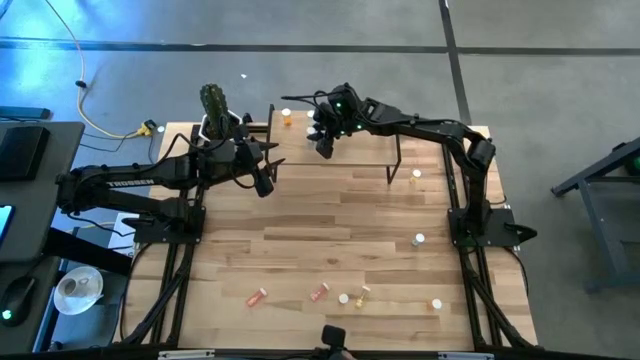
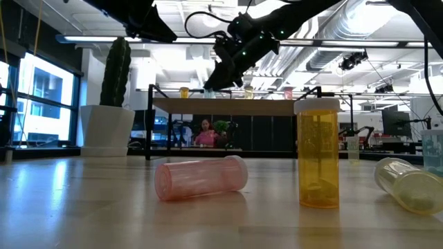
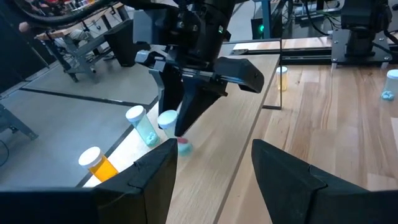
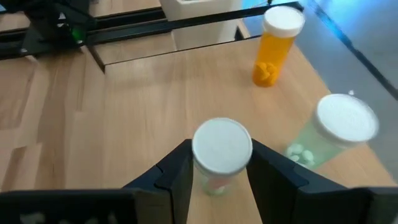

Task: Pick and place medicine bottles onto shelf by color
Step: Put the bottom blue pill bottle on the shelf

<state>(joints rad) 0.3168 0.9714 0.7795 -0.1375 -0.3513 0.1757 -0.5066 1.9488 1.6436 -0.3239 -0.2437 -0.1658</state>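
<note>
The shelf (image 1: pixel 360 150) stands at the table's far middle. On it stand an orange bottle (image 4: pixel 273 50), two pale green bottles (image 4: pixel 329 134) and a red-pink bottle (image 4: pixel 222 149), all upright on their bases. My right gripper (image 4: pixel 221 168) slants down over the shelf's left part. It is open, with one finger on each side of a pale green bottle and close to its white cap. My left gripper (image 3: pixel 214 168) hovers open and empty just off the shelf's near left corner. Several more bottles lie or stand near the table's front edge, among them a red-pink one (image 1: pixel 258 296).
A cactus in a white pot (image 1: pixel 214 110) stands beside the shelf's left end. Single bottles stand on the table's right half (image 1: pixel 419 240) (image 1: pixel 417 174). At the front, a pink bottle (image 2: pixel 201 178) lies beside an upright yellow one (image 2: pixel 318 153). Bare wood lies mid-table.
</note>
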